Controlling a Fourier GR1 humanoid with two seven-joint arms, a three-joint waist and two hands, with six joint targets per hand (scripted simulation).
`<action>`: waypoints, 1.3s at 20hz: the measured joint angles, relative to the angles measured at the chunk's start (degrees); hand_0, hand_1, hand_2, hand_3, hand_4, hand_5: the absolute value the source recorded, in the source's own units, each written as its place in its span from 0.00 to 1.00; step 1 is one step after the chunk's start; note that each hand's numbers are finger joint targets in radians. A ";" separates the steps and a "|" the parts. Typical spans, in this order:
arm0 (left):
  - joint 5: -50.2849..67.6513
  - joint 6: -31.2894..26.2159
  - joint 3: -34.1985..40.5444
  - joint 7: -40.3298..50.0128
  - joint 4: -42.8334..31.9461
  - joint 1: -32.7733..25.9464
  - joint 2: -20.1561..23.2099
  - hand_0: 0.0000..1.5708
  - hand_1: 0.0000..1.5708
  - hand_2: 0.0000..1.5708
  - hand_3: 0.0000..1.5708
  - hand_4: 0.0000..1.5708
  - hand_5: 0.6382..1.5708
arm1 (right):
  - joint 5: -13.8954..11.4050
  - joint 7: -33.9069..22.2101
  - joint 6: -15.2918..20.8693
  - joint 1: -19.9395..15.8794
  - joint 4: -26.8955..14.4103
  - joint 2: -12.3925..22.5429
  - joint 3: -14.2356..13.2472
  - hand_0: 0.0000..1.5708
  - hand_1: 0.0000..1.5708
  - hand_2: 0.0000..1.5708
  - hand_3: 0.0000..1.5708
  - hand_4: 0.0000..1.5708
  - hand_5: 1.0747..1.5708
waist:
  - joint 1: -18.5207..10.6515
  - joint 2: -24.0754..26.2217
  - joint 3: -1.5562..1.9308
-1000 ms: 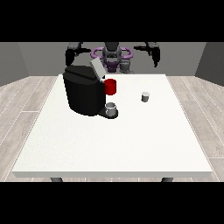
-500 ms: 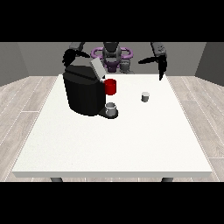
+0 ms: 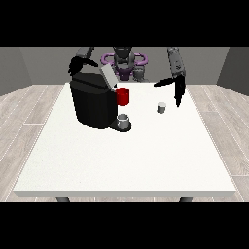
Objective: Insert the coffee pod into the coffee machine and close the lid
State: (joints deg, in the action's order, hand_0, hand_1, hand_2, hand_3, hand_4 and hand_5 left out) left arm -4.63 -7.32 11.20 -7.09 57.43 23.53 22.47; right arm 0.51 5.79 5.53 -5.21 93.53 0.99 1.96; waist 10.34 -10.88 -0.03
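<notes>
In the front view, the coffee machine stands on the white table towards the far corner at the view's left, a black block with its lid raised and tilted back, a red part at its front and a small grey cup on its base plate. The coffee pod, a short grey cylinder standing upright, sits alone on the tabletop nearer the far edge, well apart from the machine, towards the view's right. The hand at the view's right hangs just beside and above the pod, on its side away from the machine, with straight fingers pointing down and one finger or the thumb stretched out sideways towards the machine; it holds nothing, and the pod appears untouched. This is plainly the nearer hand: the pod lies a little below and inward of its fingertips, so the coming move looks like a short drop and a slight shift towards the machine before closing round the pod's upright sides. The hand at the view's left is raised behind the machine's far upper corner, near the lid; whether its fingers are straight or curled I cannot tell, and part of it may be hidden by the machine. The pod slot under the lid cannot be made out.
</notes>
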 measured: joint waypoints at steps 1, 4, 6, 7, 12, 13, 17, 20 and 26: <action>-0.49 0.30 0.04 -0.38 -1.62 1.06 0.07 0.00 0.00 0.00 0.00 0.00 1.00 | 0.02 -0.98 0.29 -0.79 0.50 -0.17 0.06 0.00 0.00 0.00 0.00 0.16 1.00 | 0.24 -0.50 0.01; -2.38 -0.08 -0.82 -0.30 -4.74 3.16 0.89 0.00 0.00 0.00 0.00 0.00 1.00 | -0.37 -0.69 0.96 -1.39 -1.03 -0.36 0.23 0.00 0.00 0.00 0.00 0.21 1.00 | -0.34 -0.89 0.01; -4.35 0.77 -2.14 -0.76 -6.05 3.46 0.33 0.00 0.00 0.07 0.00 0.00 1.00 | -0.36 -0.52 1.14 -1.53 -2.37 -0.44 -0.09 0.00 0.00 0.00 0.00 0.23 1.00 | -0.87 -0.65 0.02; -5.28 0.90 -2.71 -0.63 -6.68 3.99 0.44 0.00 0.00 0.13 0.00 0.00 1.00 | -0.25 -1.46 1.41 -2.27 -2.60 -0.38 -0.47 0.00 0.00 0.00 0.00 0.25 1.00 | -0.97 -0.60 0.02; -8.90 1.51 -4.86 -1.70 -10.22 5.66 -0.21 0.28 0.28 0.39 0.19 0.00 1.00 | -0.81 -3.67 2.59 -4.85 -5.36 0.25 -1.91 0.00 0.00 0.00 0.00 0.25 1.00 | -2.23 -0.70 0.02; -9.37 1.42 -5.05 -1.19 -10.56 6.08 -0.14 0.41 0.41 0.46 0.22 0.00 1.00 | -0.31 -3.39 2.19 -4.93 -6.61 0.62 -2.66 0.00 0.00 0.00 0.00 0.26 1.00 | -2.51 -0.37 0.01; -11.11 1.30 -5.02 -0.74 -13.66 8.02 0.98 0.39 0.39 0.47 0.30 0.00 1.00 | -1.32 -3.59 3.10 -6.05 -8.30 0.72 -2.91 0.00 0.00 0.00 0.00 0.27 1.00 | -2.65 -0.64 0.03; -13.68 2.32 -6.28 -1.83 -14.81 8.18 1.48 0.37 0.37 0.46 0.30 0.00 1.00 | -1.30 -2.50 2.64 -6.59 -10.17 1.47 -3.69 0.00 0.00 0.00 0.00 0.26 1.00 | -2.86 -1.38 0.02; -18.45 6.01 -7.29 -4.08 -19.82 9.61 2.72 0.41 0.41 0.50 0.34 0.00 1.00 | -2.60 -4.95 3.15 -6.71 -8.09 0.72 -1.63 0.00 0.00 0.00 0.00 0.27 1.00 | -0.50 -2.42 0.00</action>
State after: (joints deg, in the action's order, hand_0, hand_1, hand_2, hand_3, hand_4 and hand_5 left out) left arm -23.08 -1.31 3.91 -11.17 37.62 33.14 25.19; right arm -2.09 0.84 8.68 -11.93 85.44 1.71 0.33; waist 9.84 -13.30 -0.03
